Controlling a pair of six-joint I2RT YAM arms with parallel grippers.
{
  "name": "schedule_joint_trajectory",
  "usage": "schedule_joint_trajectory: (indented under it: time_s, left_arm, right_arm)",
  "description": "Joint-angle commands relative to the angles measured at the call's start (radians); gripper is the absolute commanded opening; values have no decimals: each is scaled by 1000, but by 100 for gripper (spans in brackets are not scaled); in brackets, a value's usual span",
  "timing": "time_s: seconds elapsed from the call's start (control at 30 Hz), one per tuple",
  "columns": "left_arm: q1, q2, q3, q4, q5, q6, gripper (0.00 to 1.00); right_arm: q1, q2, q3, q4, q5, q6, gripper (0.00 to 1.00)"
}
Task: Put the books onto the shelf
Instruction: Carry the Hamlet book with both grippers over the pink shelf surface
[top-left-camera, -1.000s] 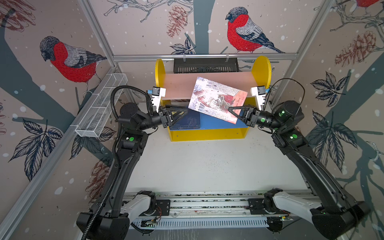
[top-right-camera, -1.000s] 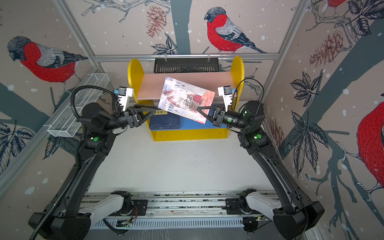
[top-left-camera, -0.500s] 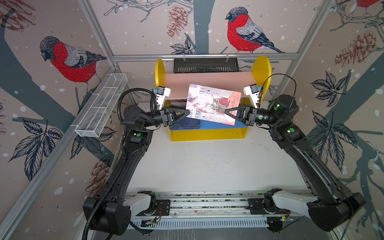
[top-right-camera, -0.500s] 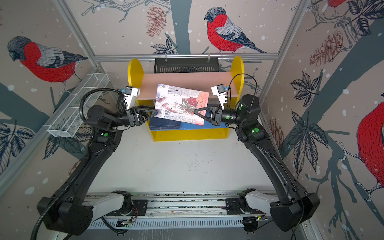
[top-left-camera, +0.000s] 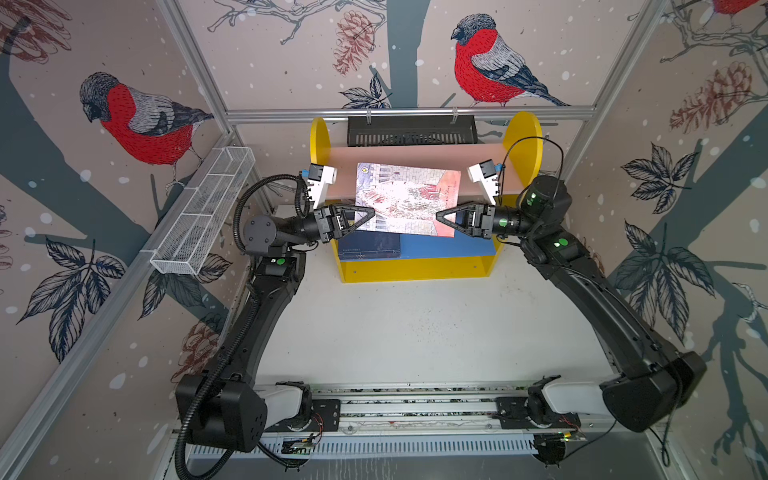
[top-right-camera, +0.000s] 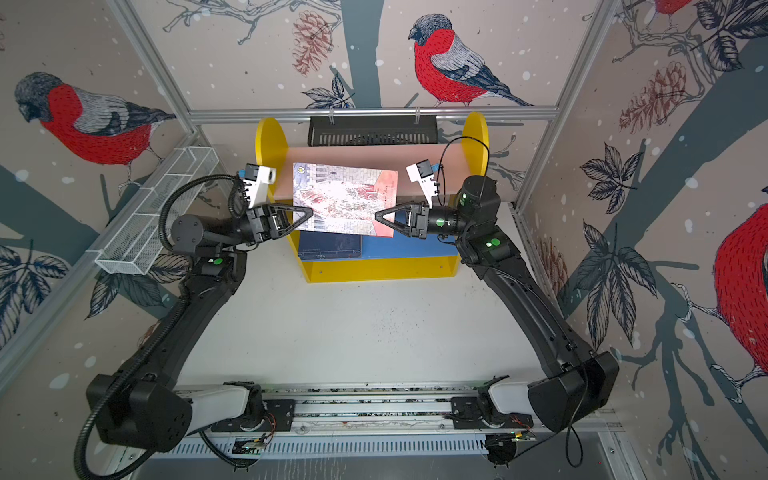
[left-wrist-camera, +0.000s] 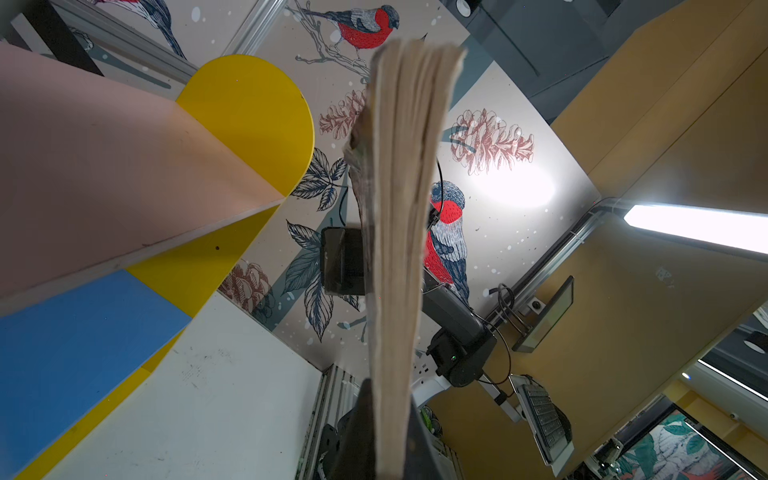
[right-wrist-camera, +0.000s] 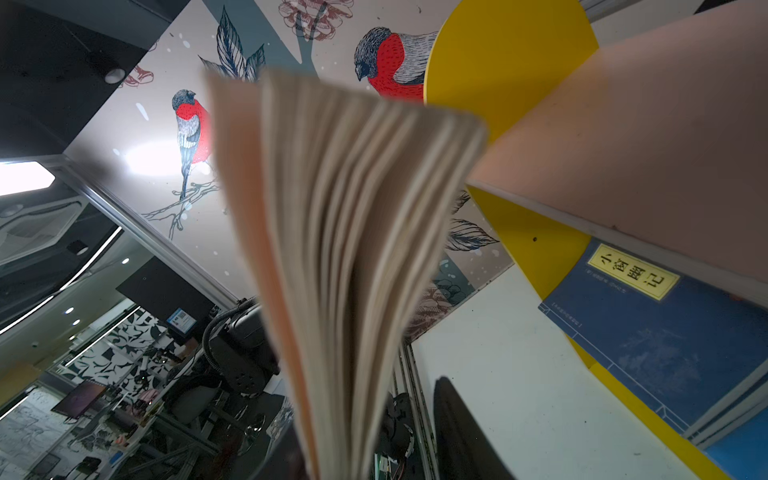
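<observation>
One illustrated book (top-left-camera: 405, 199), grey with a red corner, hangs clear of the shelf (top-left-camera: 419, 270). It is cover up and roughly level, in front of the pink upper board (top-left-camera: 415, 153) and above the blue lower board (top-left-camera: 457, 247). The left gripper (top-left-camera: 358, 216) has its jaws clamped on the book's left edge; the left wrist view shows the pages pinched at their base. The right gripper (top-left-camera: 441, 217) meets the right edge with its jaws apart: in the right wrist view one of its fingers (right-wrist-camera: 457, 428) stands clear of the fanned pages. Navy books (top-left-camera: 370, 247) lie flat at the left end of the lower board; their count cannot be told. The shelf stands at the rear of the white desk (top-left-camera: 415, 332). A black slotted basket (top-left-camera: 411, 131) hangs behind it, and a white wire-mesh tray (top-left-camera: 199, 216) runs along the left wall.
</observation>
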Motion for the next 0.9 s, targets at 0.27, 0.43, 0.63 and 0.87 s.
schedule_joint_trajectory:
  time_s: [0.27,0.43,0.63,0.87]
  left_arm:
    - [18,0,4,7,-45,-27,0]
    - [18,-1,9,-44,-53,11,0]
    - [19,-3,14,-49,-55,28,0]
    - [74,-25,68,-103,-45,96,49]
  right_arm:
    - [4,-36,-86,226,67,143,27]
    - [23,-19,-62,255,73,163,22]
    - [34,21,18,171,115,131,3]
    - [6,56,134,77,143,90,1]
